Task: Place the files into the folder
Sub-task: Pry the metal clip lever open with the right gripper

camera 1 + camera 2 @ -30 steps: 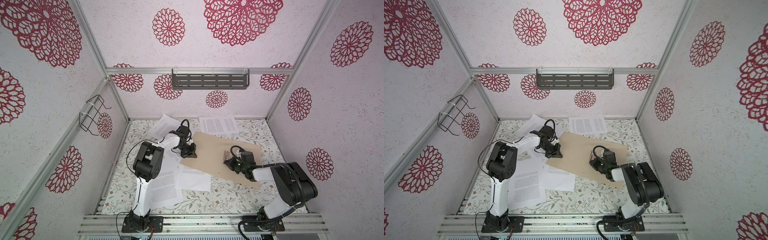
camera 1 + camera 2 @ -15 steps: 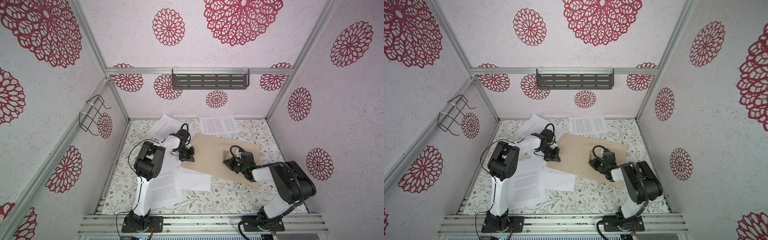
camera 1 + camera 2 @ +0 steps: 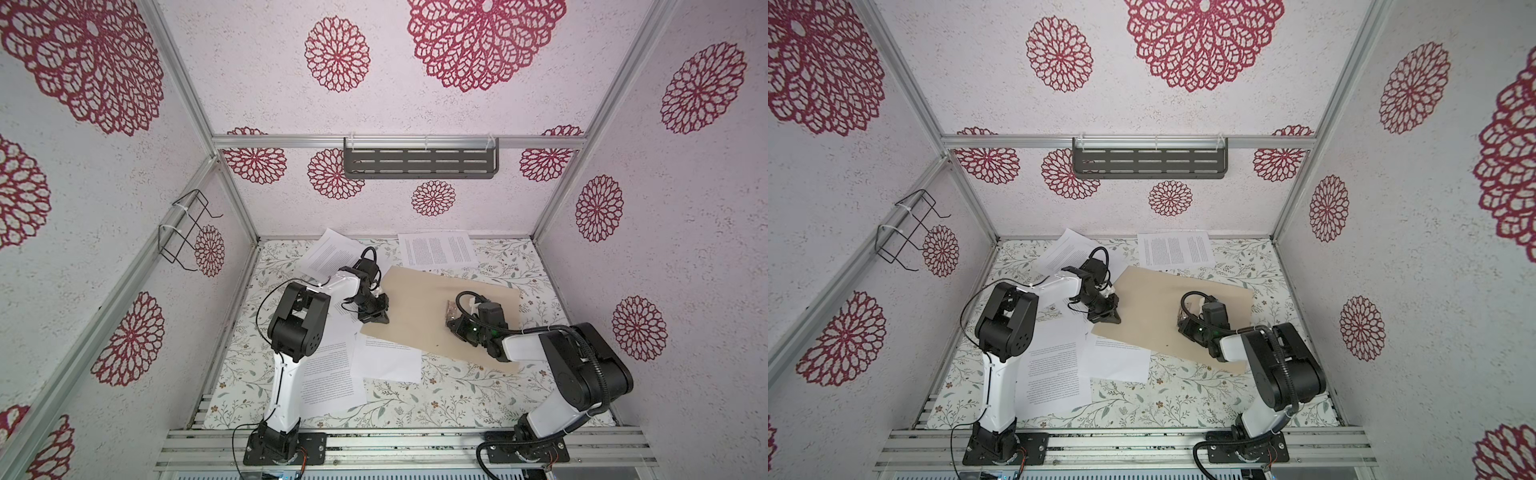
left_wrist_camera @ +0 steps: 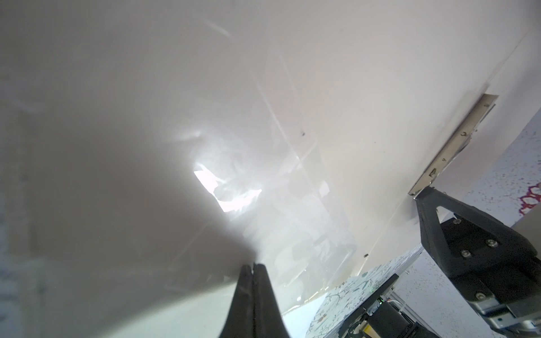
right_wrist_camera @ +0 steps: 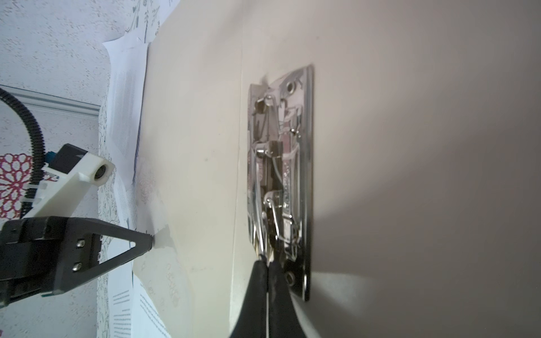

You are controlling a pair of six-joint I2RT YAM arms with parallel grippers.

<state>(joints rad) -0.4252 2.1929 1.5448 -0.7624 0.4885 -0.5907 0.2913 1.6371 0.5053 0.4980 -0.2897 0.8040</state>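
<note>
The tan folder [image 3: 419,324] lies open on the floral table in both top views. Its metal clip [image 5: 281,175] sits near the middle. My right gripper [image 5: 268,260] is shut, its tips pinching the end of the clip's wire lever. My left gripper [image 3: 382,319] is shut at the folder's left edge. There it pinches a clear film [image 5: 164,263] that lies over the card. White printed files lie loose: one at the back [image 3: 436,249], one at the back left [image 3: 328,253], and overlapping ones at the front left [image 3: 332,378]. One of them [image 3: 388,361] is tucked under the folder's front corner.
A grey slotted shelf [image 3: 419,163] hangs on the back wall. A black wire rack [image 3: 185,230] hangs on the left wall. Aluminium rails [image 3: 395,444] run along the table's front edge, where both arm bases stand.
My left gripper has slid a little toward the front along the folder's left edge. The right gripper has stayed at the clip.
</note>
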